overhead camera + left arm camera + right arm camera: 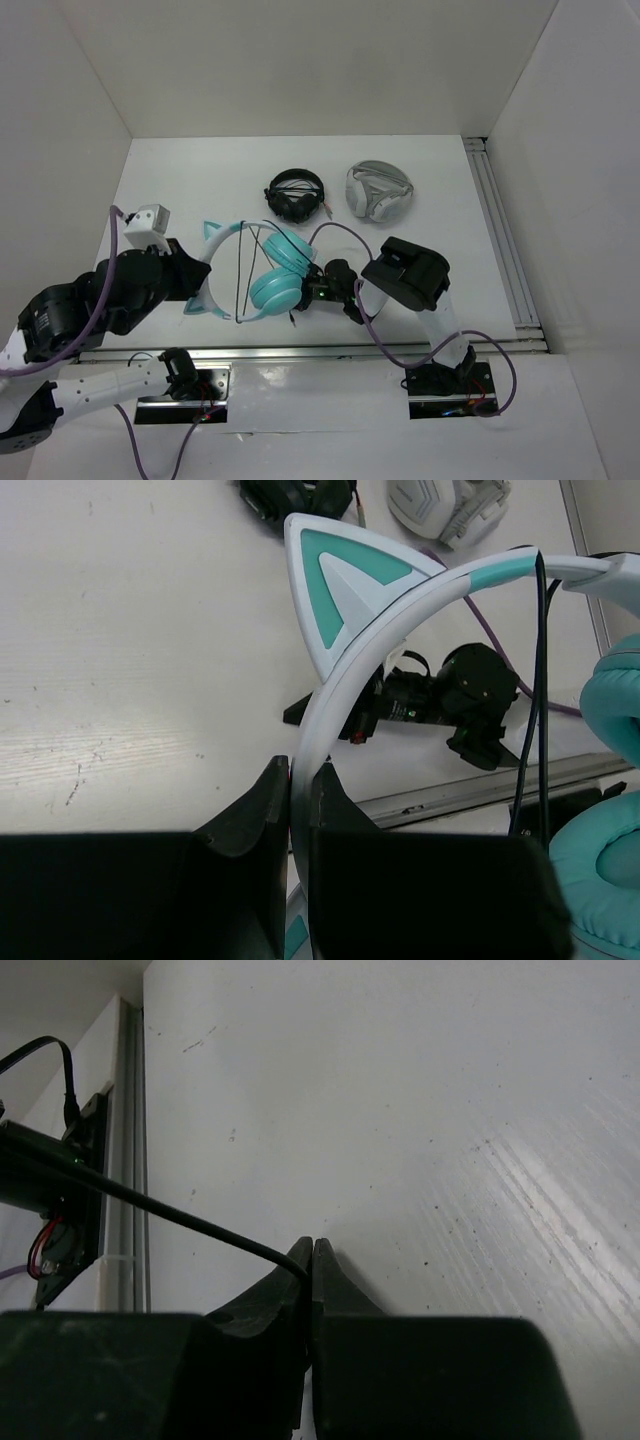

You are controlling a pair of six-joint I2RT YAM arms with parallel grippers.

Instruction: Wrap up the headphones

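Headphones: teal over-ear headphones w/ a pale cat-eared band (274, 290) sit by the near edge of the white counter (180, 180), left of centre. Cups face the middle, band faces the left edge.
Left gripper (300, 785): jaws are closed on the pale headband (410, 612), just below one teal-and-white cat ear (335, 590). We read this as the anchor grip, fixing the frame so the cord can be drawn round it.
Right gripper (312, 1252): jaws are pinched shut on the thin black cable (150, 1205) at the very tips, beside the cups. A tip pinch lets the cord be led w/o slack.
Cable path: from above, two taut black lines cross the gap betw. band and cups, so we judge the wrap part-done.
Contact: we can't tell whether the cups rest on the counter or hang just off it.
Bystanders: black folded headphones (296, 194) and white-grey headphones (380, 190) lie well apart toward the far edge, prob. out of the cord's sweep.
Risk: cord slipping from the tips or snagging on an ear.
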